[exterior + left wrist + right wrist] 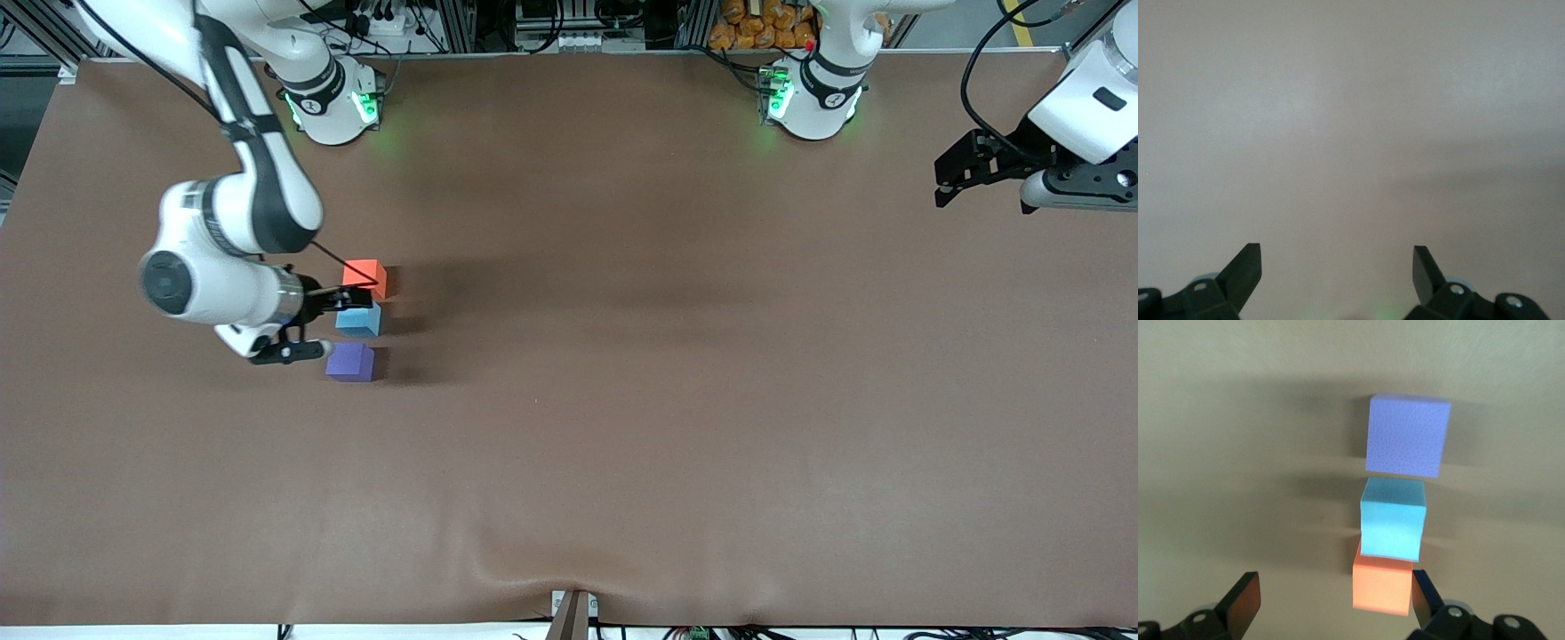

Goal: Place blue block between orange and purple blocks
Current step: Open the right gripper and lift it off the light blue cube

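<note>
The blue block (358,320) sits on the table in a line between the orange block (364,276) and the purple block (350,362). Orange is farthest from the front camera and purple is nearest. My right gripper (320,325) is open and empty. It moves well above the table beside the row, on the side toward the right arm's end of the table. The right wrist view shows purple (1408,435), blue (1393,520) and orange (1382,587) ahead of the right gripper (1335,603), with orange next to one finger. My left gripper (978,169) is open and empty, and that arm waits.
The brown table cloth (622,400) is bare around the blocks. The left wrist view shows only bare cloth past the left gripper (1337,267). The arm bases stand along the table edge farthest from the front camera.
</note>
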Robot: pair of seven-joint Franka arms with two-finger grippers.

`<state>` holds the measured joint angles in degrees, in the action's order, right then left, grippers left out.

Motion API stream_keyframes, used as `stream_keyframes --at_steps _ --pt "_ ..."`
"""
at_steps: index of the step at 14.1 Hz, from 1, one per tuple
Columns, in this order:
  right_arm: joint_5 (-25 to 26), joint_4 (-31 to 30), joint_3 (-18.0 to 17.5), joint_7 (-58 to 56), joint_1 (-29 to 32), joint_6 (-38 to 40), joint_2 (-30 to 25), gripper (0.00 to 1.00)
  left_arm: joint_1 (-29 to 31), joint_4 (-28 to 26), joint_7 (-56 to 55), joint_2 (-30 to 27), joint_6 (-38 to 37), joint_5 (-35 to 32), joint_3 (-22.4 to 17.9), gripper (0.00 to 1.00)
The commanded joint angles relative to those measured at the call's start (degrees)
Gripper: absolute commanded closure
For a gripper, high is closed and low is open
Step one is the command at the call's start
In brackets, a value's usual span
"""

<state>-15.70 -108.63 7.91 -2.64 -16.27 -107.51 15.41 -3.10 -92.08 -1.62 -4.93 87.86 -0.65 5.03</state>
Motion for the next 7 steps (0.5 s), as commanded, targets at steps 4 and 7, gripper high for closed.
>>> stream_keyframes --at_steps 4,7 --pt "1.62 20.19 -0.61 -2.28 8.61 12.67 1.90 0.00 0.38 1.20 0.22 0.54 -1.03 0.21 0.15 0.00" --pt "8.48 27.92 -0.61 -4.21 9.85 18.90 1.90 0.00 0.38 1.20 0.22 0.54 -1.11 0.29 0.15 0.00"
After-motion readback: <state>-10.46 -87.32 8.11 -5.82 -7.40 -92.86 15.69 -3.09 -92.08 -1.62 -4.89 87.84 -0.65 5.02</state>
